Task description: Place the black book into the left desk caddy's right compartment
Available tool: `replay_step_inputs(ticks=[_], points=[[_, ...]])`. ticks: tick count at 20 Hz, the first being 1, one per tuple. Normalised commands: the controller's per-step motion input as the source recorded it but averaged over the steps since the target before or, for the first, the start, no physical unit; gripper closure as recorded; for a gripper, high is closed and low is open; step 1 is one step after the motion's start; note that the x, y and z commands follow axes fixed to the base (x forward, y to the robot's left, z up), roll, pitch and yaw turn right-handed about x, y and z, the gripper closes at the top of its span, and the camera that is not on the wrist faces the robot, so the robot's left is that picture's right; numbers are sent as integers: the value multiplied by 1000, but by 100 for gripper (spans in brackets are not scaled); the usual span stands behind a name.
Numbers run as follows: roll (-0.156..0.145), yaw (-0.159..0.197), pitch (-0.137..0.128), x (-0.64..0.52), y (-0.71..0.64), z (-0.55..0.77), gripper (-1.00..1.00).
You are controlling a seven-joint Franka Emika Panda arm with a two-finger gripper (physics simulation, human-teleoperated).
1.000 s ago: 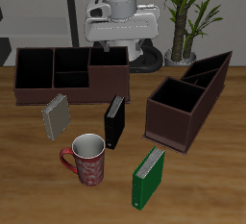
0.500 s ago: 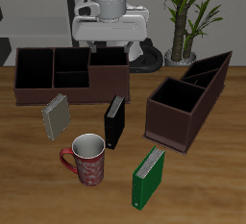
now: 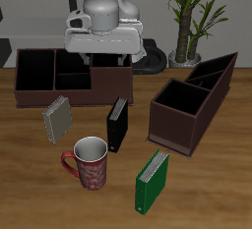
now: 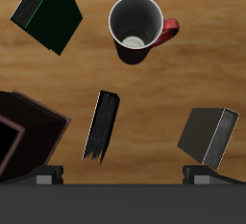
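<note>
Wooden worktop [image 3: 212,189], near to far: green book [image 3: 151,182], mug [image 3: 89,162], then black book [image 3: 117,124] upright between grey book [image 3: 57,119] and right desk caddy, untouched. Tool [image 3: 101,58] hovers farther back, fingers apart, likely lining up a top grasp.

Black book [image 3: 117,125] stands upright beside right desk caddy

white arm raised at table's back, gripper [image 3: 98,62] pointing down, jaws apart, empty

The black book [image 4: 102,125] stands between the green book [image 4: 50,13], red mug [image 4: 137,28] and grey book [image 4: 208,136].
</note>
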Motion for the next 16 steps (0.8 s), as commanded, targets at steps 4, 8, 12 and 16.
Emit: replay_step_inputs(ticks=[4, 8, 12, 16], points=[[-6, -5, -29, 164, -85, -273, -100], [-9, -21, -1, 127, 28, -292, -100], [-27, -57, -31, 109, 72, -268, -100], [-14, 0, -4, 78, 153, -275, -100]])
